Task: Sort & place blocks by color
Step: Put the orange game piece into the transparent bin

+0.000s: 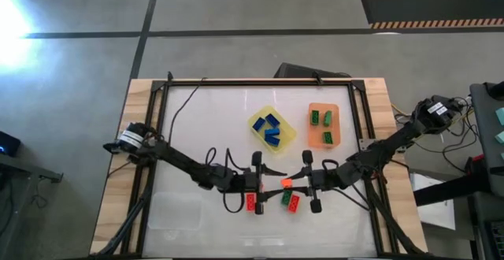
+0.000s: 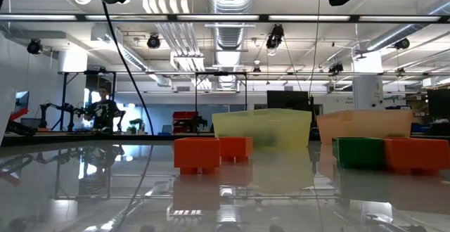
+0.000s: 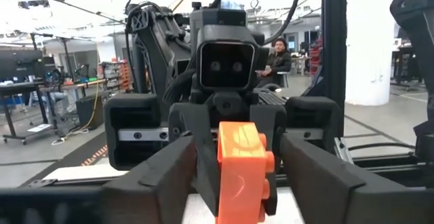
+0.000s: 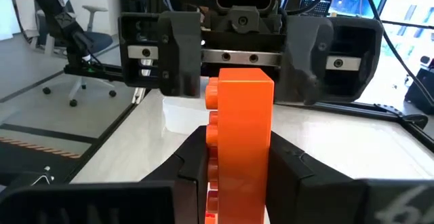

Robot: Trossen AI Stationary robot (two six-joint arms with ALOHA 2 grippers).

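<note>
My right gripper [image 1: 298, 181] is shut on an orange block [image 1: 287, 183], held above the table's near middle. My left gripper [image 1: 274, 178] faces it from the left. It is open, and its fingers [image 3: 169, 176] stand on either side of the same block [image 3: 241, 166]; I cannot tell whether they touch it. Below them three red-orange blocks [image 1: 250, 202] [image 1: 293, 204] and a green block [image 1: 285, 198] lie flat on the table. Blue blocks lie in the yellow tray [image 1: 288, 138], green blocks in the orange tray [image 1: 323, 107]. My right gripper pinches the orange block between its two fingers [image 4: 193, 173], one on the studded face and one on the opposite face [image 4: 261, 149]. The fingers come level from the table's right. The block stands on end, lifted clear of the table, its long side upright.
A clear tray [image 1: 177, 211] sits at the near left. The yellow and orange trays stand beyond the grippers, at the middle and right. A black frame [image 1: 260, 81] borders the white table top.
</note>
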